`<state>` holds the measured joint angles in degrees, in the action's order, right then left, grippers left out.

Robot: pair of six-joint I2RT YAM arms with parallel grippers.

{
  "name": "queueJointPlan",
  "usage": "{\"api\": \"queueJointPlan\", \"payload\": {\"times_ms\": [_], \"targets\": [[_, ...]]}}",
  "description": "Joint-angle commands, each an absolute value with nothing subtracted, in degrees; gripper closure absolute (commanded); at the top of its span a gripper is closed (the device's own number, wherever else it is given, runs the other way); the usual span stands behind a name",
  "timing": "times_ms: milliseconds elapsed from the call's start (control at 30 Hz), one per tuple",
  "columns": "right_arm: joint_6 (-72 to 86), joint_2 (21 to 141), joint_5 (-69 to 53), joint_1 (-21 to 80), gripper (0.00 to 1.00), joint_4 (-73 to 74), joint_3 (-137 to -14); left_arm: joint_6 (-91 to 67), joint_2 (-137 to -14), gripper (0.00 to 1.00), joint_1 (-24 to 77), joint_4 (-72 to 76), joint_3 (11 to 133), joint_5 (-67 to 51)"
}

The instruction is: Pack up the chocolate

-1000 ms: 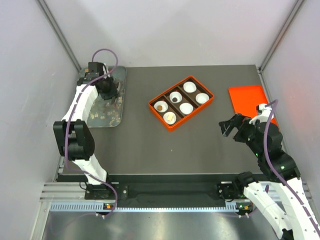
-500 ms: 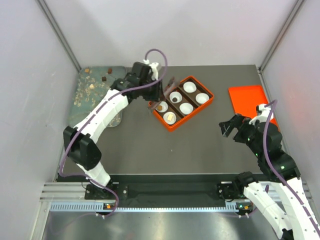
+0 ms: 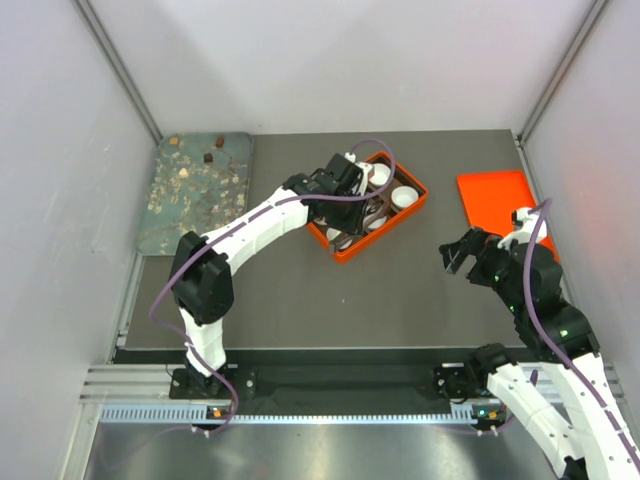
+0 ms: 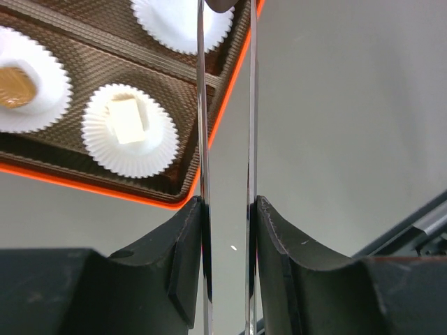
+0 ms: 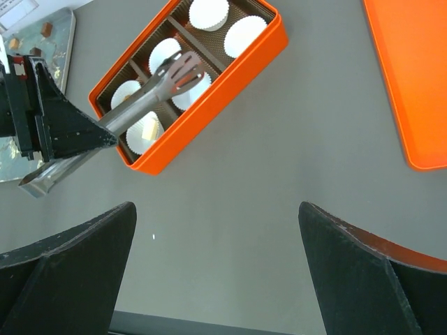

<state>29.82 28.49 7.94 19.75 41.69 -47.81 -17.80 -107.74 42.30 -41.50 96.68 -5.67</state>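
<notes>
The orange box (image 3: 342, 250) holds several white paper cups. In the left wrist view one cup holds a cream-white chocolate (image 4: 129, 127) and another a tan chocolate (image 4: 15, 75). My left gripper (image 4: 229, 206) is shut on thin metal tongs (image 4: 202, 105) and hangs over the box (image 4: 105, 197). The tong tips reach over a cup, and a dark lump (image 4: 222, 5) shows between them at the frame's top edge. The right wrist view shows the tongs (image 5: 150, 91) above the box's middle cups. My right gripper (image 3: 458, 252) is open and empty over bare table.
A stained metal tray (image 3: 200, 195) at the far left carries several loose chocolate pieces (image 3: 208, 157). A flat orange lid (image 3: 497, 205) lies at the right, beside my right arm. Grey walls enclose the table.
My left arm has swung from the metal tray at the far left across to the orange box, carrying the tongs. The right arm has not moved.
</notes>
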Motion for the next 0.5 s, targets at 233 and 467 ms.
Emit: {"api": "queueJointPlan", "payload": {"times_ms": [233, 467], "targets": [[30.0, 29.4, 8.6, 20.3, 0.0, 41.0, -50.6, -16.7, -106.8, 0.69, 42.3, -40.9, 98.9, -0.6], [30.1, 29.7, 8.6, 20.3, 0.0, 40.5, -50.8, -16.7, -107.3, 0.66, 42.3, -41.1, 98.2, -0.4]]}}
